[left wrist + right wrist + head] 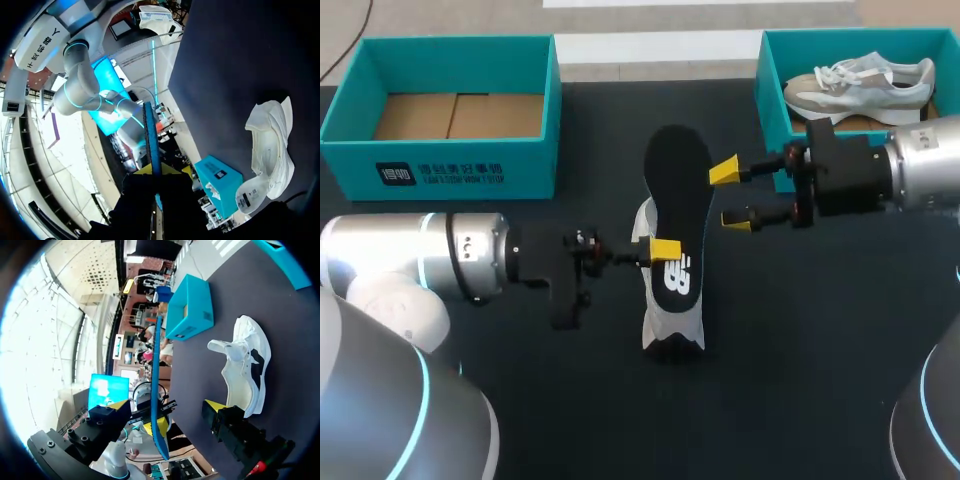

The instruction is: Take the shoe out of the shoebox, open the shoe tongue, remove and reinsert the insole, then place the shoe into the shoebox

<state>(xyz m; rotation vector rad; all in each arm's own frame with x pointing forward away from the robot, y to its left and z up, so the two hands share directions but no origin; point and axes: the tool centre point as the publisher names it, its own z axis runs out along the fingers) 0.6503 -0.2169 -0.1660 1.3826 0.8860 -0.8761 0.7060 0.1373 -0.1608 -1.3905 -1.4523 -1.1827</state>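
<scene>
A black insole (pixel 680 190) hangs flat above the table, and my left gripper (pixel 663 250) is shut on its near side edge. In the left wrist view the insole (pixel 150 135) shows edge-on, clamped in that gripper (pixel 152 172). Under it the white and grey shoe (pixel 670 335) (pixel 270 145) lies on the dark table, also seen beside the left gripper. My right gripper (pixel 730 195) stands open at the insole's far side edge. In the right wrist view the thin insole (pixel 156 365) stands between that gripper's (pixel 167 407) spread fingers, and the shoe (pixel 245 365) lies beyond.
A teal shoebox (pixel 470 170) with a bare cardboard floor stands at the back left. Another teal shoebox (pixel 770 100) at the back right holds a second shoe (pixel 860 82), close behind my right wrist.
</scene>
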